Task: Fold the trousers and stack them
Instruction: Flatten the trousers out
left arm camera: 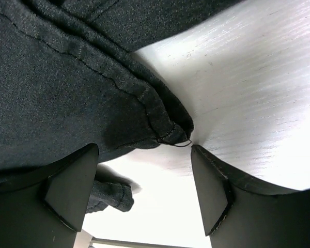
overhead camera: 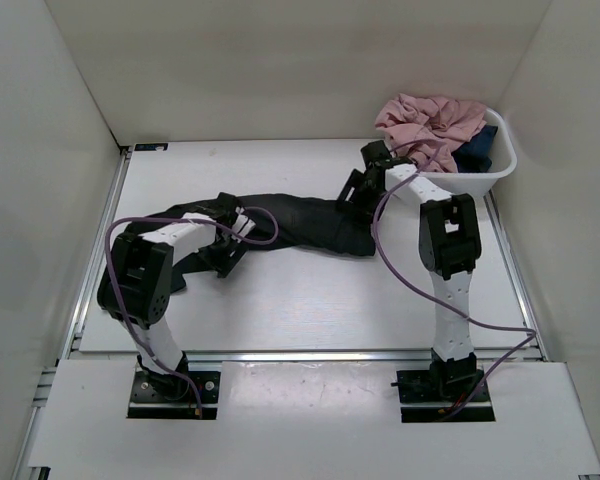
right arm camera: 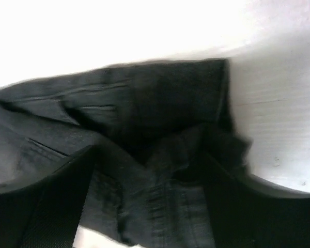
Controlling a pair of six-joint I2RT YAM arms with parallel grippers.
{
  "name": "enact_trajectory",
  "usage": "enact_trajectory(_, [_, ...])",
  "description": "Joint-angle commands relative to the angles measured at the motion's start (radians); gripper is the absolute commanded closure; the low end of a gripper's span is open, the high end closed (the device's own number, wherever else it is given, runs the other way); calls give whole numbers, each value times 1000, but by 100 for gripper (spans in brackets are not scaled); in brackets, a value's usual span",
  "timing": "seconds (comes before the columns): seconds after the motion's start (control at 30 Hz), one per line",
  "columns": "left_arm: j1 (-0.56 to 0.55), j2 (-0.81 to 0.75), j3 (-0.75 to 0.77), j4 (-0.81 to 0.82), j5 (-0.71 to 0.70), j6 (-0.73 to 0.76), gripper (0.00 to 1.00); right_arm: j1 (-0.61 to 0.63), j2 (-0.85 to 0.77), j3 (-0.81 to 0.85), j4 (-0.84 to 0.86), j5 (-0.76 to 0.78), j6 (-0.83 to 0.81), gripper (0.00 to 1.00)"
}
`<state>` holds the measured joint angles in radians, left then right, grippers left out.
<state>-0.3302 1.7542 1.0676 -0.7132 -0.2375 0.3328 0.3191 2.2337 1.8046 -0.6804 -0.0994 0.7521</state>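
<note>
My left gripper (left arm camera: 143, 155) gapes empty astride the hem of the soft black trousers (overhead camera: 300, 225), right gripper (right arm camera: 147, 155) likewise wide over their waistband, white tabletop (overhead camera: 310, 300) open nearside.

White table (overhead camera: 310, 300), plain white walls (overhead camera: 280, 60), even light

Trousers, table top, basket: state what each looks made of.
Trousers: soft matte black woven cloth, with stitched seams and a hem. Table top: white board, faintly grained and slightly shiny, perhaps laminate. Basket: smooth white moulded rim, probably plastic.
</note>
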Motion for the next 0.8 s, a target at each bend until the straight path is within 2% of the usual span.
enact_trajectory(0.0, [-4,39,-60,20,70,-23,16,1,-28,-98,19,-37,23,39])
enact_trajectory(0.07, [-4,67,-74,53,23,-32,18,1,-43,-122,19,-37,23,61])
enact_trajectory(0.1, [-4,67,-83,63,8,-32,21,1,-68,-131,19,-37,23,75])
enact_trajectory(0.13, [-4,76,-83,72,-5,-32,27,1,-77,-140,19,-37,12,82])
enact_trajectory(0.17, [-4,76,-83,72,-5,-32,36,1,-88,-152,19,-23,12,87])
enact_trajectory(0.2, [-4,86,-83,86,-5,-32,64,1,-110,-152,19,-23,1,95])
enact_trajectory(0.27, [-4,100,-70,95,-5,-23,83,1,-135,-152,6,6,-26,100])
enact_trajectory(0.37, [-4,116,-61,95,-37,-14,86,1,-192,-142,-40,70,-80,100])
enact_trajectory(0.47, [34,30,-43,95,-68,-5,86,1,-270,-96,-113,133,-132,100])
enact_trajectory(0.57, [144,-137,31,95,-111,64,86,-9,-385,-64,-179,231,-206,100])
enact_trajectory(0.63, [258,-246,142,60,-120,123,86,-28,-488,-64,-202,279,-244,100])
enact_trajectory(0.77, [445,-343,310,-21,-74,205,86,-109,-679,-111,-241,342,-266,100])
